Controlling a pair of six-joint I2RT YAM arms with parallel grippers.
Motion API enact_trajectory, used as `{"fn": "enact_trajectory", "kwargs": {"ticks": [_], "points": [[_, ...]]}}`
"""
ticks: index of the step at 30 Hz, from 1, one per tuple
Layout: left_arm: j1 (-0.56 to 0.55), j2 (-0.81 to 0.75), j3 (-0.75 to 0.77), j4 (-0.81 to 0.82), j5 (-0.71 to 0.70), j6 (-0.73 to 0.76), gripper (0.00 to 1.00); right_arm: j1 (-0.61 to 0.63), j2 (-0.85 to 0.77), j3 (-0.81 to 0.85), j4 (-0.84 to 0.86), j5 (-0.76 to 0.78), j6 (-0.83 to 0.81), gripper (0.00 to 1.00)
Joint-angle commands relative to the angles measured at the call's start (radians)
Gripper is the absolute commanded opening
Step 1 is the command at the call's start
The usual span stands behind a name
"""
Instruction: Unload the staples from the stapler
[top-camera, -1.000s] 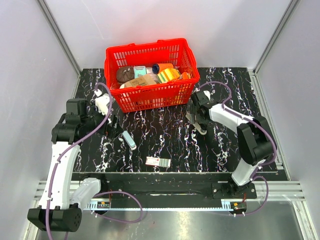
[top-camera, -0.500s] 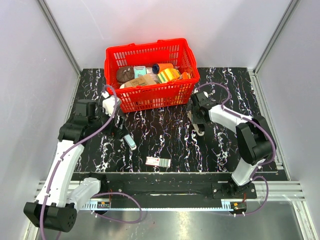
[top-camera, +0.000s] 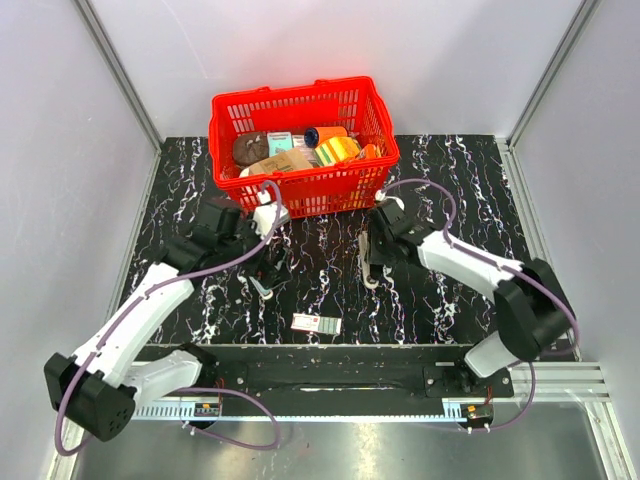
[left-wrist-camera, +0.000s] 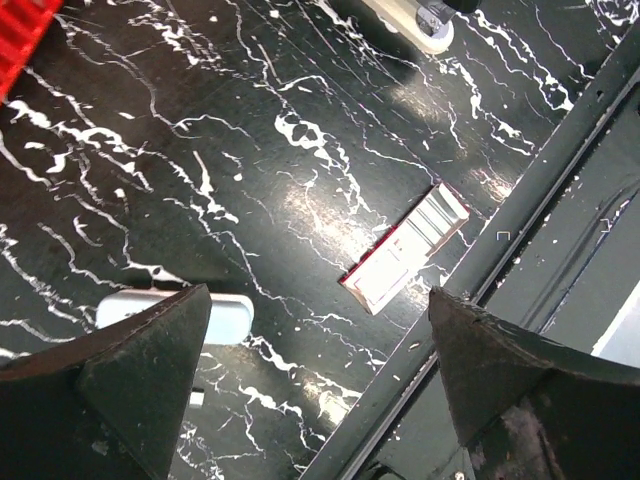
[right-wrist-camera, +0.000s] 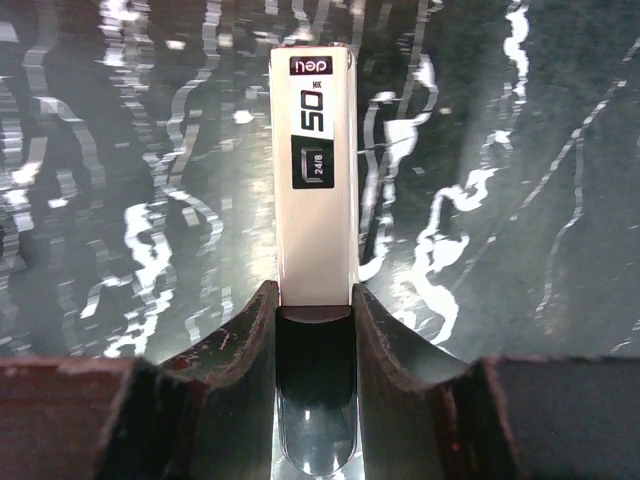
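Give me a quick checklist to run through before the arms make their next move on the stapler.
1. Right gripper shut on the stapler: ok, it grips one end, labelled face up.
2. Stapler raised off the table: cannot tell.
3. Left gripper open: ok.
4. Pale grey bar centred between the left fingers: not ok, it lies partly hidden behind one finger.
5. Staples out of the stapler: cannot tell, none are visible.
6. White-and-red box apart from both grippers: ok, it lies flat on the table.
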Motion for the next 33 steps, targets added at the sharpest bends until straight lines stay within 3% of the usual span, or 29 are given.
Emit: {"fn": "enact_trajectory", "kwargs": {"ticks": [1, 7, 15, 23, 33], "points": [[-0.04, 0.066, -0.014, 0.132, 0.028, 0.005, 0.97, 0.034, -0.183, -0.014, 0.138, -0.013, 0.122, 0.0], [-0.096, 0.154, -0.036, 0.229, 0.09, -0.009, 0.99, 0.094, -0.305, -0.1, 0.332, -0.015, 0.234, 0.0], [-0.133, 0.195, -0.08, 0.333, 0.179, -0.008, 0.99, 0.264, -0.338, -0.21, 0.583, 0.102, 0.387, 0.0], [-0.134, 0.258, -0.114, 0.367, 0.295, 0.051, 0.99, 0.317, -0.376, -0.226, 0.649, 0.174, 0.43, 0.0], [-0.129, 0.336, -0.088, 0.469, 0.369, 0.034, 0.91, 0.357, -0.401, -0.293, 0.705, 0.162, 0.509, 0.0]]}}
